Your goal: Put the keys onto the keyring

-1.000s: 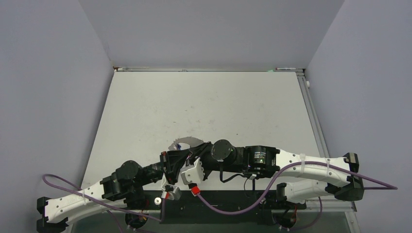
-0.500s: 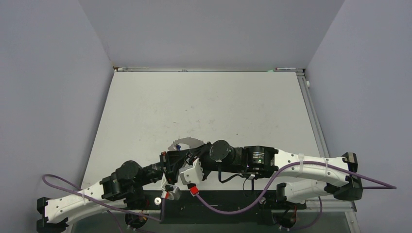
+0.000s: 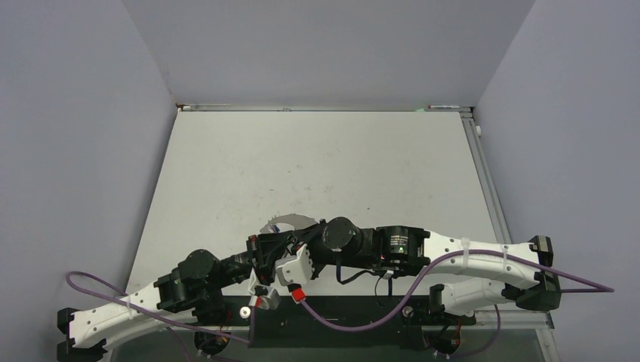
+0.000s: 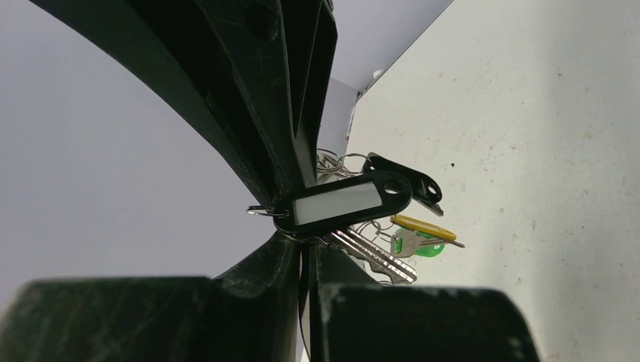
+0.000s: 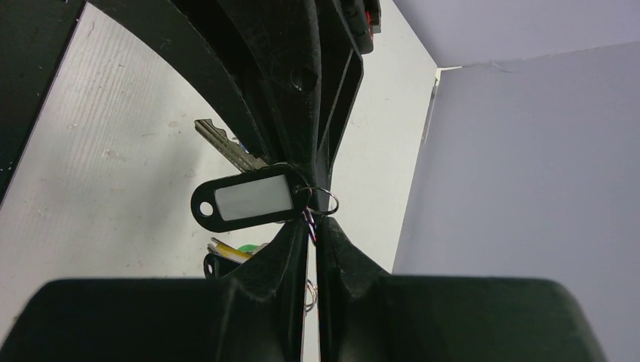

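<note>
Left claw (image 4: 300, 219), right claw (image 5: 313, 205) pinching keyring (image 3: 290, 221), keys (image 4: 375, 256) dangling

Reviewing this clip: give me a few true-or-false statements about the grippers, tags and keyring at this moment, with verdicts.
1. The left gripper and the right gripper both have their fingers pressed together. True.
2. The white-labelled black tag lies flat on the table. False: it hangs at the fingertips.
3. A yellow tag and a green tag show in the bunch. True.
4. The grippers sit at opposite table edges. False: they meet near the near middle.
5. The keyring rests at the far edge. False: its arc shows just beyond the grippers.
</note>
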Tool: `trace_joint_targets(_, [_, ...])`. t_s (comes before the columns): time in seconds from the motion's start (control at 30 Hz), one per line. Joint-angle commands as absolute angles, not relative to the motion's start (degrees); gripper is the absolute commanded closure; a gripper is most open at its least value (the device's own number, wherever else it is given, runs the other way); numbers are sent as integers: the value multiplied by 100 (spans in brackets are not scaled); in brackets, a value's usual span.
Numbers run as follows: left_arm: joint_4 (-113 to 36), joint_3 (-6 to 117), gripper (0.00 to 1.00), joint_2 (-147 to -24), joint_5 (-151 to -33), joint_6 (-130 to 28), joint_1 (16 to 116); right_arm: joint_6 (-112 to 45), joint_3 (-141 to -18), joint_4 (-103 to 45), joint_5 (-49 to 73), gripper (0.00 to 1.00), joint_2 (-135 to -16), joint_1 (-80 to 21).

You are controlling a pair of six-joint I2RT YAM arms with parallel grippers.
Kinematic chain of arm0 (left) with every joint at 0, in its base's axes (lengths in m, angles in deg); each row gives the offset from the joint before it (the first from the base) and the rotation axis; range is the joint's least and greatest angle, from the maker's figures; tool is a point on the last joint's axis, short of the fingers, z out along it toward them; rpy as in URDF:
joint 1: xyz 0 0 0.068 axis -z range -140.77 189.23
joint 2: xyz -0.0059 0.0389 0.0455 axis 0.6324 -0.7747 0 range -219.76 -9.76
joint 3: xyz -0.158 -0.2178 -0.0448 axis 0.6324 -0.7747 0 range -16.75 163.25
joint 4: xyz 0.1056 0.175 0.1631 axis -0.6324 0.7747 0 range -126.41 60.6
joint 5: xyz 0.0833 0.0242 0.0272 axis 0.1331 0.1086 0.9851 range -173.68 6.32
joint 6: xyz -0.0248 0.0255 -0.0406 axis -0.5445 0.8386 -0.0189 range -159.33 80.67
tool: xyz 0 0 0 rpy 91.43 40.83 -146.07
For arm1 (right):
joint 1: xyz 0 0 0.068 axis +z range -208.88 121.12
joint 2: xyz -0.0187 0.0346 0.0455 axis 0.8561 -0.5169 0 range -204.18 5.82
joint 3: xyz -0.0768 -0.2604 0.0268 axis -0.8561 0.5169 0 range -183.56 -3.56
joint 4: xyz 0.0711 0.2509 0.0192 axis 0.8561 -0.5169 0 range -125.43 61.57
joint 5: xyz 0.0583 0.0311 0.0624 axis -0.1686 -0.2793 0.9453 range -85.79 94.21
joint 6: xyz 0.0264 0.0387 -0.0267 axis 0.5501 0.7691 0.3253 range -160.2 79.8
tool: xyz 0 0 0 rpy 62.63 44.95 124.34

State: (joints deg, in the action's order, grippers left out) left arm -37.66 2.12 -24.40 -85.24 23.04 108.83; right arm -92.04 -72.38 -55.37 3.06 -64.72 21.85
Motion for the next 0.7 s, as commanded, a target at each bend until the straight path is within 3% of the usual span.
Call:
trace_joint_targets(0.0, [-4232,391,100,-2337,-8763,2333,10884,-9181,-7556,-5413,59,95,-6563,2215])
trace_joint_targets(0.37, [-3738,421,78,-2375,-8772,2326,10884,-9064,-7597,-5650,-234,95,-6300,2224])
trace_joint_targets(0.67, [-3286,490,71,-2514,-8807,2182,10853,-8915,-7434,-5779,-475,95,-5997,2258])
